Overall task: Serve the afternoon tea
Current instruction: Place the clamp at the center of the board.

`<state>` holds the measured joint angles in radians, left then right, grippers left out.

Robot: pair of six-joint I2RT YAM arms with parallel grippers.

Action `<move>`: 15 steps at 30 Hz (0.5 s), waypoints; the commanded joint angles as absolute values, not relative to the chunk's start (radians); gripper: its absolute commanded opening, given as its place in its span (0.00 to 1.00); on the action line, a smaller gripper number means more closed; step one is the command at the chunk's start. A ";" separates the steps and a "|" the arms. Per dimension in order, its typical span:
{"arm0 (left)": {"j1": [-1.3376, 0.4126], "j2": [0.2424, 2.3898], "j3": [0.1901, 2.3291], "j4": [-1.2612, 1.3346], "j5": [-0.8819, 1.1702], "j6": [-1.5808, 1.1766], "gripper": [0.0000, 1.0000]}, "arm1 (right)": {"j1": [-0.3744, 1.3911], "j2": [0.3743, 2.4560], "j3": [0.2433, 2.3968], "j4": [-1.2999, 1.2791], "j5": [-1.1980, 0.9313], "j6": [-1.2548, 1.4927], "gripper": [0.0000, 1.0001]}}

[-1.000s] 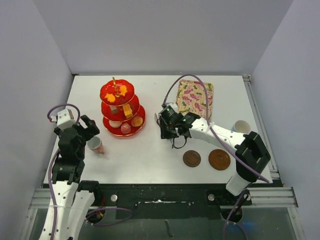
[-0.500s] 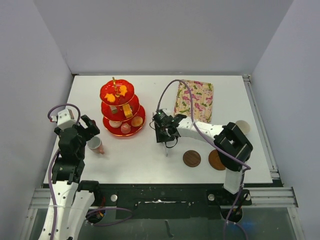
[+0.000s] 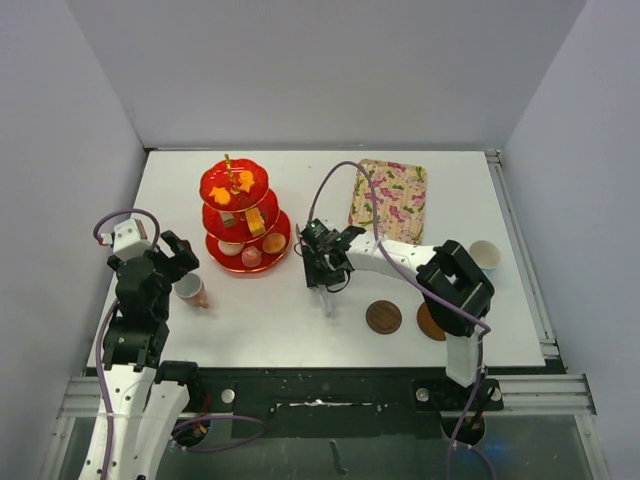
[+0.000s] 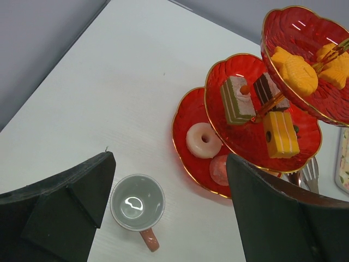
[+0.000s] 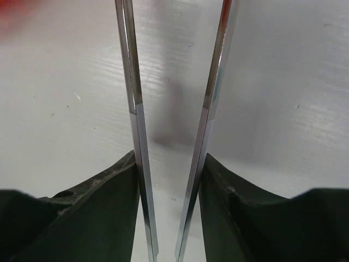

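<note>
The red three-tier stand [image 3: 240, 215] with a gold handle holds small cakes [image 4: 281, 134] and a white doughnut [image 4: 203, 140]; its tiers [image 4: 218, 76] fill the right of the left wrist view. The pink cup [image 3: 190, 290] stands upright and empty [image 4: 137, 203] left of the stand. My left gripper [image 3: 178, 255] hangs open above it [image 4: 169, 164]. My right gripper [image 3: 320, 262] is opening around metal tongs [image 5: 210, 98], whose tips [image 4: 310, 174] are clear of the stand. Two brown saucers [image 3: 383, 317] lie front right, one [image 3: 428, 325] partly under my right arm. The light-blue cup [image 3: 484, 253] stands far right.
A floral patterned tray [image 3: 390, 200] lies at the back right. The right arm's cable [image 3: 330, 185] arcs over the table between the stand and the tray. Grey walls close in the left, back and right sides.
My right arm has swung left, carrying the tongs towards the stand's right side, and its elbow now covers part of the right saucer. The left arm has not moved.
</note>
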<state>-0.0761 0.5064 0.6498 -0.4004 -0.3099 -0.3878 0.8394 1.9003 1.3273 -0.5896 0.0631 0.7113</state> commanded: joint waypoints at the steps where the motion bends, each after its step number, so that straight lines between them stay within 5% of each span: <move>1: -0.080 0.495 0.661 -0.360 -0.315 -0.383 0.82 | 0.854 1.946 1.399 -0.625 0.083 0.698 0.42; 15: -0.081 0.479 0.661 -0.362 -0.324 -0.385 0.82 | 0.874 2.050 1.523 -0.711 0.135 0.739 0.46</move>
<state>-0.0769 0.4919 0.6498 -0.4007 -0.3107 -0.3878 0.8730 2.0281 1.4593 -0.6880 0.1158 0.7097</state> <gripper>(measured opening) 0.814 0.441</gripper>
